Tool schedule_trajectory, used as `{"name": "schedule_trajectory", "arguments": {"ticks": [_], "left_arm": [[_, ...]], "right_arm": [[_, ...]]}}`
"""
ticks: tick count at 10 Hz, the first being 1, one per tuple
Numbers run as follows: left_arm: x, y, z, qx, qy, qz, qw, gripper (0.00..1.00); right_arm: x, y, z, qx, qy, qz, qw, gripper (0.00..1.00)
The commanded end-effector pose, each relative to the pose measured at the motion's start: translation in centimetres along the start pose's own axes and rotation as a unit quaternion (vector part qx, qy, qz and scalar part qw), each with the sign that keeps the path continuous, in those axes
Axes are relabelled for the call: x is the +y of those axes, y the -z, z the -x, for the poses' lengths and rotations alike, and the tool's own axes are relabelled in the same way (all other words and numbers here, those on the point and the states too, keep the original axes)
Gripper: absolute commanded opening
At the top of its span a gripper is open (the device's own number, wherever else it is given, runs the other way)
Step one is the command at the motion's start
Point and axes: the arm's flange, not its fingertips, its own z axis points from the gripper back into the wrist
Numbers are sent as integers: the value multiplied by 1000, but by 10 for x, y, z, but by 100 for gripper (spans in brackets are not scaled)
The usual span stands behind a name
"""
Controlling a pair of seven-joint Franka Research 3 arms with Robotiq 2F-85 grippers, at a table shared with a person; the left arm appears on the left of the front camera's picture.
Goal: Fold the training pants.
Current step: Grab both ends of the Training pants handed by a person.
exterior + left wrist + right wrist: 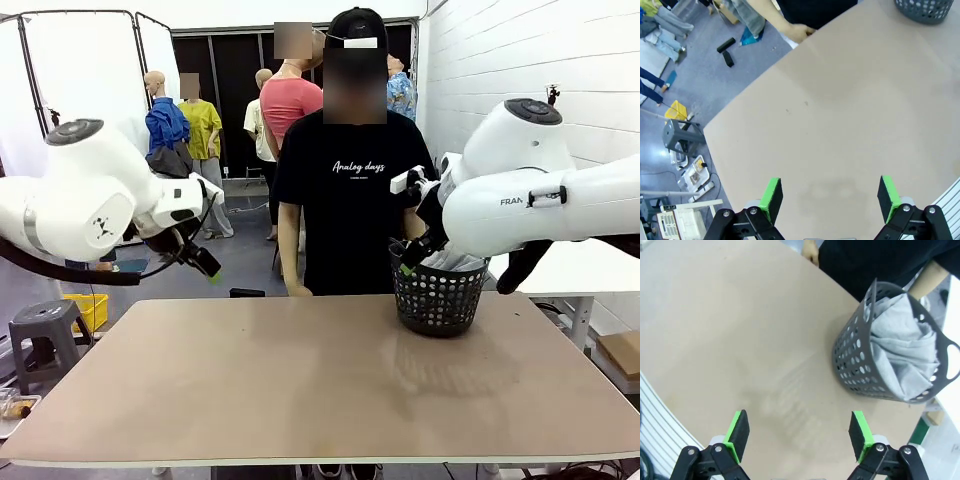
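The training pants (902, 352) are soft, matt jersey cloth; the basket (852, 360) is perforated dark plastic; the table (250, 380) top is smooth and matt.

Bright, even indoor light falls from above, laying only soft, faint shadows on the matte tabletop (300, 370) beside the basket (437, 300), and all views are sharp up close, though the wrist views bend straight edges toward their corners.
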Motion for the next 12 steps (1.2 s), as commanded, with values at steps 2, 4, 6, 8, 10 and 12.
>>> {"name": "schedule_trajectory", "arguments": {"ticks": [2,4,6,8,10,12], "left_arm": [[-6,-21,-2,-25,9,-22,999,100],[-9,-22,-2,-23,4,-22,999,100],[-5,-26,-5,-28,8,-12,1000,100],[-5,-26,-5,-28,8,-12,1000,100],[-5,-26,-5,-28,8,-12,1000,100],[-5,-26,-5,-28,8,-12,1000,100]], "right_arm": [[4,-13,3,-15,-3,20,1000,100],[6,-16,8,-21,0,25,999,100],[2,-20,0,-21,-2,10,1000,100],[2,-20,0,-21,-2,10,1000,100],[2,-20,0,-21,-2,10,1000,100],[2,-20,0,-21,-2,10,1000,100]]}}
